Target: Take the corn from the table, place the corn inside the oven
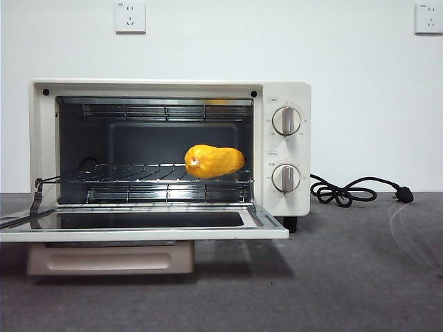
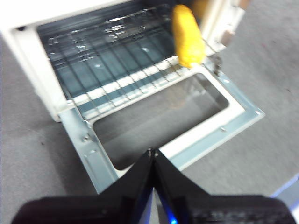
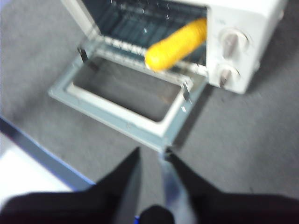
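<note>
Corn (image 1: 213, 161) is sitting inside the oven (image 1: 287, 149) right now, lying on the wire rack (image 1: 138, 173) toward the side with the knobs, close to the front edge of the rack. In the front view its pale stub end faces the camera and the cob lies a bit tilted. The oven door (image 1: 138, 228) is flipped all the way down and flat, glass panel facing up, with the beige handle (image 1: 111, 259) hanging below the front edge. Two round knobs (image 1: 286, 120) are stacked on the right panel, and the black cord (image 1: 346, 190) snakes off along the grey tabletop (image 1: 360, 277) behind the oven to a plug.

Neither arm shows up in the front view at all. The left gripper (image 2: 153, 151) hangs above the tabletop in front of the open door, jaws pressed together with nothing between them, and the corn (image 2: 187, 35) is well apart from it, across the whole door and on the rack. The right gripper (image 3: 152, 154) is in about the same kind of spot on the other side, off the door's outer corner, jaws a little apart and empty. From there the corn (image 3: 177, 44) is again well away, up inside the oven mouth next to the knob panel. Both wrist views are kinda blurry.
</note>
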Robot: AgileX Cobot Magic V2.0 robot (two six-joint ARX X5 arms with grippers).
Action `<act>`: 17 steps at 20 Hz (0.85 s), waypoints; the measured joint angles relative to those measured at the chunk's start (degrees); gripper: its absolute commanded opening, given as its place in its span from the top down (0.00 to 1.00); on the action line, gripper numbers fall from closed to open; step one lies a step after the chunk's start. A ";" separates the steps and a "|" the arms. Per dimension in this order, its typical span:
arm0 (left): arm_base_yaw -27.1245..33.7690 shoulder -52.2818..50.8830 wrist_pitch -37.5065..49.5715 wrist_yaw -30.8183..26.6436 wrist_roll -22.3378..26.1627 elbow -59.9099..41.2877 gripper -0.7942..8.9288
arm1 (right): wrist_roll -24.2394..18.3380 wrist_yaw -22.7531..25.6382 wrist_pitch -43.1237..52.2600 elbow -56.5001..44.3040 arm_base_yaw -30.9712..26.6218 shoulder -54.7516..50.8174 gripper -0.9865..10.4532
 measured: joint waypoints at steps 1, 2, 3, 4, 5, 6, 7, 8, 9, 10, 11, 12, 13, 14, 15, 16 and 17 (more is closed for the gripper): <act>0.92 0.79 0.57 0.92 0.15 0.00 0.93 | -0.26 0.07 -1.64 0.00 0.00 -1.05 0.92; 1.75 1.60 1.16 1.84 0.17 -0.02 0.93 | -0.39 0.31 -2.84 0.00 0.00 -1.90 0.92; 2.91 2.60 2.29 3.26 0.17 -0.28 0.93 | -0.52 0.44 -3.96 0.00 0.00 -2.89 0.92; 4.26 3.63 3.67 4.72 0.20 -0.96 0.93 | -0.55 0.48 -4.70 0.00 0.00 -3.82 0.92; 5.57 4.57 4.85 6.12 0.20 -1.84 0.93 | -0.57 0.66 -5.25 0.00 0.00 -4.55 0.92; 7.30 5.73 6.21 7.87 0.24 -3.15 0.93 | -0.57 0.70 -5.68 0.00 0.00 -5.22 0.92; 9.25 6.95 7.45 9.66 0.24 -4.63 0.93 | -0.57 0.83 -6.12 0.00 0.00 -5.95 0.92; 11.96 8.94 9.27 11.98 0.28 -6.73 0.93 | -0.57 0.94 -6.49 0.00 0.00 -6.78 0.92; 15.54 11.72 11.91 15.04 0.28 -9.49 0.93 | -0.57 1.29 -6.78 0.00 0.00 -7.69 0.92; 18.91 14.01 14.08 17.51 0.28 -11.80 0.93 | -0.57 1.40 -7.37 0.00 0.00 -8.37 0.92; 22.16 16.11 16.22 19.65 0.20 -13.49 0.93 | -0.57 1.49 -7.93 0.00 0.00 -8.87 0.92; 25.11 18.36 18.14 22.08 0.04 -13.88 0.93 | -0.57 1.49 -8.33 0.00 0.00 -9.27 0.92; 27.61 20.39 21.35 23.41 -0.35 -13.79 0.93 | -0.57 1.49 -8.85 0.00 0.00 -9.42 0.92; 29.64 22.14 23.34 23.63 -0.81 -13.57 0.93 | -0.57 1.49 -9.27 0.00 0.00 -9.46 0.92; 31.26 23.82 23.85 23.71 -1.09 -13.51 0.93 | -0.57 1.49 -9.49 0.00 0.00 -9.49 0.92; 32.17 25.70 24.06 23.67 -1.38 -13.51 0.93 | -0.57 1.49 -9.81 0.00 0.00 -9.46 0.92; 32.30 27.80 24.74 23.69 -1.40 -13.51 0.93 | -0.57 1.49 -9.92 0.00 0.00 -9.46 0.92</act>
